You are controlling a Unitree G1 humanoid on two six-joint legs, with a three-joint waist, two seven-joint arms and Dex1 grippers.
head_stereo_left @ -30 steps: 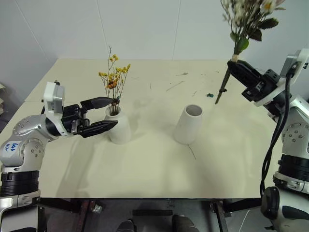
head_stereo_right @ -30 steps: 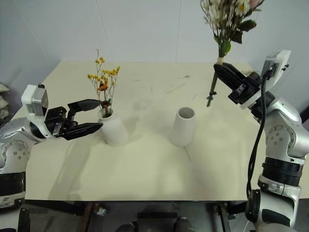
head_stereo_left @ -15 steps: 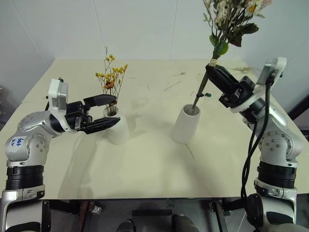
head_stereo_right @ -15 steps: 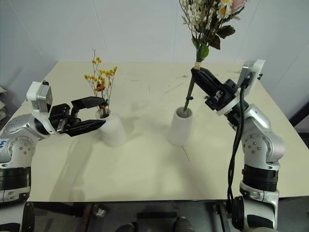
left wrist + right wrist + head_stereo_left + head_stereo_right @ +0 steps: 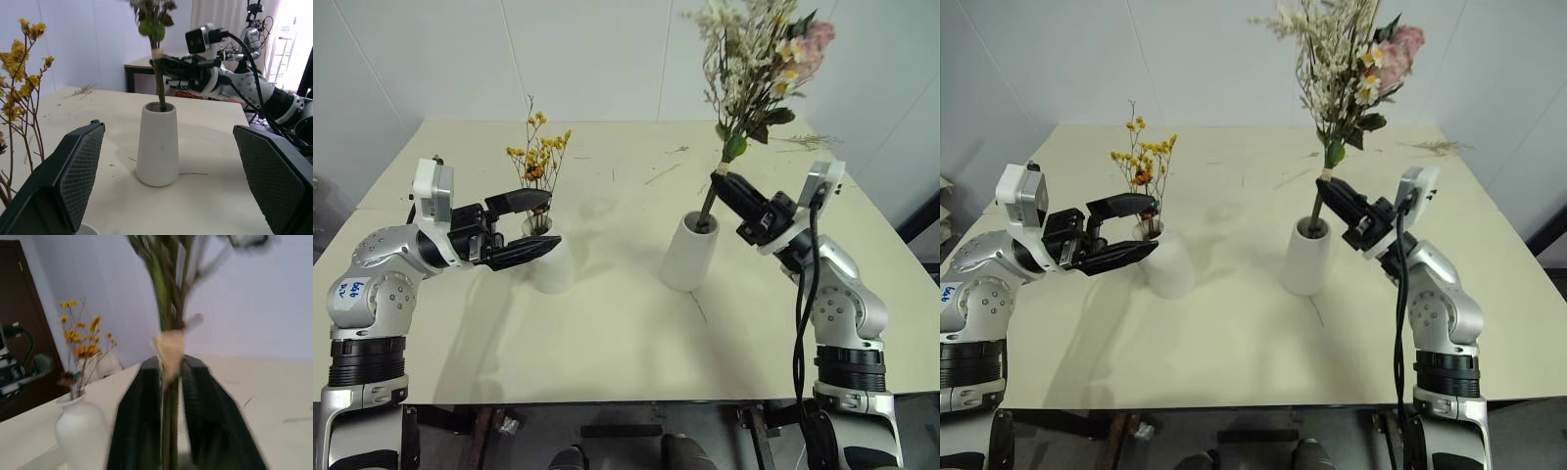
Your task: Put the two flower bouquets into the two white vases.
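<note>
From where I stand, the yellow-orange sprig bunch (image 5: 540, 155) already sits in the squat round vase (image 5: 551, 259) on the cream table (image 5: 607, 333), and the left gripper (image 5: 530, 227) hangs beside the flowers above that vase with its black fingers spread wide, holding nothing. On the other side, the big bouquet with pink roses (image 5: 762, 59) has its stem ends down inside the mouth of the taller cylinder vase (image 5: 691, 253), while the right gripper (image 5: 1329, 193) has the stems between its fingers just below the paper tie, above the rim. In the right wrist view the stems run between the two pads (image 5: 141, 406), though I cannot tell whether the fingers press firmly or are loosening. The risk, as I judge it, is top-heaviness: the bouquet leans, its blooms are broad and high, and the cylinder is narrow, so letting go before the stems bottom out could tip the vase or let the bunch flop over the rim. Pulling the hand away sideways could also snag the tie and drag the vase along. A few loose dried twigs (image 5: 808, 143) lie at the table's far edge, well apart.
</note>
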